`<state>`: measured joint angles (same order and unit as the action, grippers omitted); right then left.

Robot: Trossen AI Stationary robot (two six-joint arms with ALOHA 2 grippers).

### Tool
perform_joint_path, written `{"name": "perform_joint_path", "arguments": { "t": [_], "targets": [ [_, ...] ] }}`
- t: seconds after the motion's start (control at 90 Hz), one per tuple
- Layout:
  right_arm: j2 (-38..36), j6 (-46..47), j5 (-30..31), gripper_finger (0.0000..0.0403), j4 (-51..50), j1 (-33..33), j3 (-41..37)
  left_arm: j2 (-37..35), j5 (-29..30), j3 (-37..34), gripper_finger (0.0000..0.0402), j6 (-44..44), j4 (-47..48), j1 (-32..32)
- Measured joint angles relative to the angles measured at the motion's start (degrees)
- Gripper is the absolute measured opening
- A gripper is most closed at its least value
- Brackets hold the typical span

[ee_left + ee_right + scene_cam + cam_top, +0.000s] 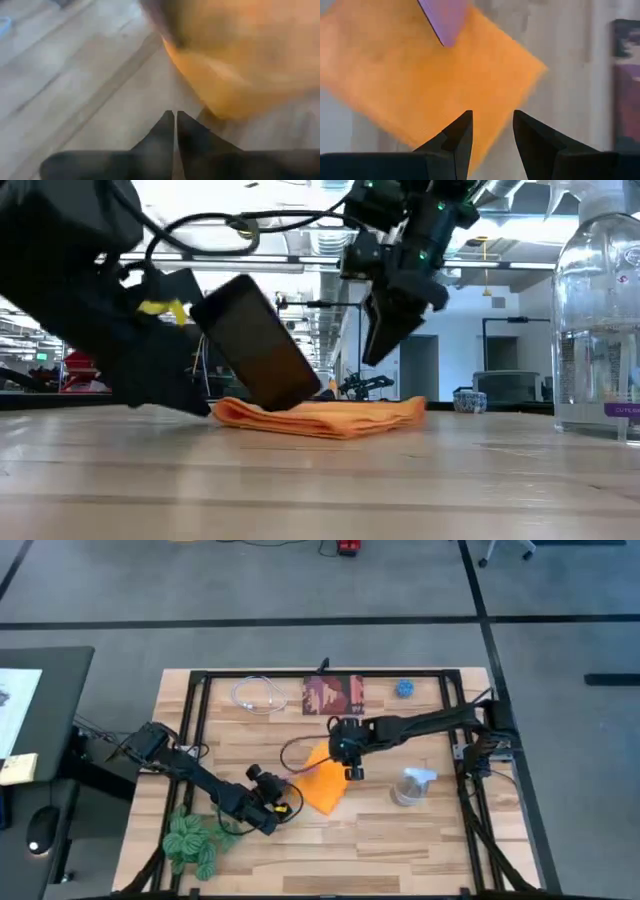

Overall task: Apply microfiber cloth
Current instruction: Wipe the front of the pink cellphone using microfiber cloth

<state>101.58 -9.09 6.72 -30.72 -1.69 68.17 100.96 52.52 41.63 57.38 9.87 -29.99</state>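
Left claw (283, 808) empty beside tilted smartphone (258, 342), its lower edge hiding behind orange cloth (325, 416), right claw (492, 131) released above.

Two dark arms, black grippers

The left gripper (272, 823) carries a yellow marking and looping black cable; the right gripper (353, 773) has tapering matte black fingers (457, 140) and green lights on its wrist.

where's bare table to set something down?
Free: front strip between the plant and spray bottle; back right past the blue ball. Crowded: centre, where the left tool and right tool flank the microfiber cloth.
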Motion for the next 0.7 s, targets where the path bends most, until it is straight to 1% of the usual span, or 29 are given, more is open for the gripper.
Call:
{"name": "perform_joint_path", "arguments": {
  "t": [0.1, 0.178, 0.322, 0.489, 0.522, 0.622, 0.7],
  "targets": [
    [-0.16, 0.87, 0.02, 0.0127, 3.27, 0.12, -3.15, 0.02, 0.16, 0.02, 0.0004, 0.73, -0.15, -0.33],
    [-0.91, 2.04, 0.05, 0.0127, 4.2, 0.04, -4.52, 0.08, 0.21, 0.01, 0.0004, -0.85, -2.13, -0.31],
    [-1.24, 2.52, -0.87, 0.0127, 5.97, 1.01, -4.98, -0.34, 0.45, 0.17, 0.0002, -3.52, -4.87, -0.11],
    [-1.2, 0.92, -1.06, 0.0127, 10.05, 3.62, -4.97, -0.38, 0.69, 0.12, 0.0001, -4.01, -5.38, 0.0],
    [-1.2, -0.18, -1.76, 0.0127, 10.73, 4.28, -4.97, -0.38, 0.72, 0.12, 0.0001, -4.02, -5.5, 0.0],
    [-1.09, -6.87, -6.57, 0.0136, 12.98, 6.74, -4.97, -0.41, 0.8, 0.12, 0.0001, -4.3, -6.36, 0.02],
    [-1.02, -10.9, -7.2, 0.0151, 14.74, 9.06, -4.97, -0.43, 0.91, 0.14, 0.0, -4.88, -7.18, 0.21]
  ]
}}
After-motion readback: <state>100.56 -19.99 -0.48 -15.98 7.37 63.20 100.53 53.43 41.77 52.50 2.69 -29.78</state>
